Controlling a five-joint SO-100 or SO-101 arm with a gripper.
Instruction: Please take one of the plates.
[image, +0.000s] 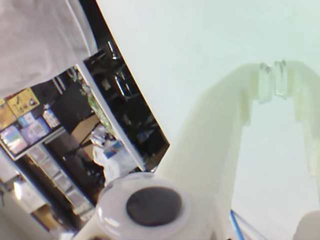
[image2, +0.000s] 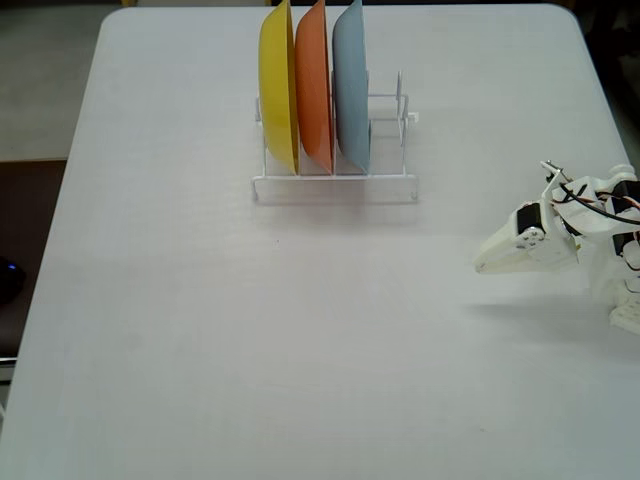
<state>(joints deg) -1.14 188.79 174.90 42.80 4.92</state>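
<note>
The plates are in view only in the fixed frame. A white wire rack (image2: 335, 187) at the back middle of the table holds three upright dishes: yellow (image2: 277, 85), orange (image2: 313, 85) and light blue (image2: 351, 85). The rack's rightmost slot is vacant. My gripper (image2: 482, 265) hovers at the right side of the table in the fixed view, pointing left, well apart from the rack. In the wrist view the gripper (image: 273, 80) has its fingertips together with nothing between them.
The white table (image2: 250, 340) stretches from the rack toward the front. The arm's body (image2: 610, 240) with its wires sits at the right edge. The wrist view shows the table's edge (image: 125, 115) and room shelves (image: 30, 125) beyond it.
</note>
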